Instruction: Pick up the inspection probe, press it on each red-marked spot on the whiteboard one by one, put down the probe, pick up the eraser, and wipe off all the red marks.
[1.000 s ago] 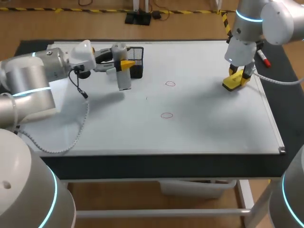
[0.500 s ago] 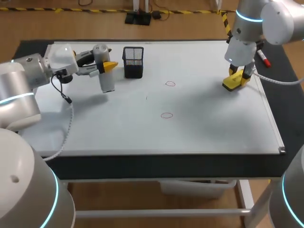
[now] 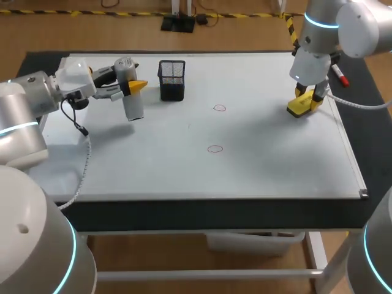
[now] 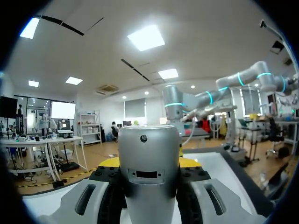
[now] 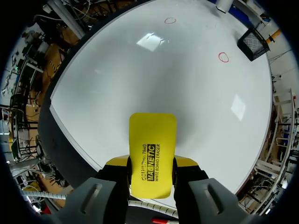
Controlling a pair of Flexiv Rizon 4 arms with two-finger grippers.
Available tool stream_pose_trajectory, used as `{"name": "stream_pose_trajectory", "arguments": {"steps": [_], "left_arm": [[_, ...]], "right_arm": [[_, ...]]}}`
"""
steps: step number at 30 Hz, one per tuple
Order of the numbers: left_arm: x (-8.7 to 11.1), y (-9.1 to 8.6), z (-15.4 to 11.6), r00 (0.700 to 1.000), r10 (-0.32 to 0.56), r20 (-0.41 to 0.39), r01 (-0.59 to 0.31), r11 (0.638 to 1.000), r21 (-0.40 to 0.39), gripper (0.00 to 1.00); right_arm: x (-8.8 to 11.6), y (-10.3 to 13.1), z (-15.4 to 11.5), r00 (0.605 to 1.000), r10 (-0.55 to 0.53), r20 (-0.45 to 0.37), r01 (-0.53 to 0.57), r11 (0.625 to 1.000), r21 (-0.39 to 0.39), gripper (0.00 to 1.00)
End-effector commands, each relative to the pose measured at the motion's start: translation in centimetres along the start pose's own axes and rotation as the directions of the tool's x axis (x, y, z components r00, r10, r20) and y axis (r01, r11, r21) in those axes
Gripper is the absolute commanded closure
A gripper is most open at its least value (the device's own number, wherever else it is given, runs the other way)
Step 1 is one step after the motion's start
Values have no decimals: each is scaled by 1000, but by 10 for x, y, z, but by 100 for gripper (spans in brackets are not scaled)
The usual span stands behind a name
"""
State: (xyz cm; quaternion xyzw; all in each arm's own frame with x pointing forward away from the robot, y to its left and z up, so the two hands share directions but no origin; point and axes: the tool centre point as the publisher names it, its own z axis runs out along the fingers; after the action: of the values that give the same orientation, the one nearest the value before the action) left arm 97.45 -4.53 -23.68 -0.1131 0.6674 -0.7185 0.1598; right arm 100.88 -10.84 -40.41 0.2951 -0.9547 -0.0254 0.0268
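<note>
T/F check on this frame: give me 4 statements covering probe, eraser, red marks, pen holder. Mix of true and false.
1. The left gripper is shut on the inspection probe. True.
2. The yellow eraser lies free on the whiteboard, clear of both grippers. False: it sits between the fingers of the right gripper, which is shut on it.
3. Two red marks show on the whiteboard. True: both are thin red circles.
4. The inspection probe stands inside the black mesh holder. False: it is held beside the holder, apart from it.
</note>
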Motion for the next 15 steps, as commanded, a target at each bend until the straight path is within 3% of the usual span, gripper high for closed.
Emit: {"name": "stream_pose_trajectory", "arguments": {"steps": [1, 15], "left_arm": [[1, -2, 0, 1000, 1, 3, -1, 1000, -1, 100], [1, -2, 0, 1000, 1, 3, -1, 1000, -1, 100]], "right_arm": [[-5, 2, -3, 1000, -11, -8, 11, 1000, 6, 100], [-61, 47, -12, 980, -200, -22, 201, 979, 43, 100]]}}
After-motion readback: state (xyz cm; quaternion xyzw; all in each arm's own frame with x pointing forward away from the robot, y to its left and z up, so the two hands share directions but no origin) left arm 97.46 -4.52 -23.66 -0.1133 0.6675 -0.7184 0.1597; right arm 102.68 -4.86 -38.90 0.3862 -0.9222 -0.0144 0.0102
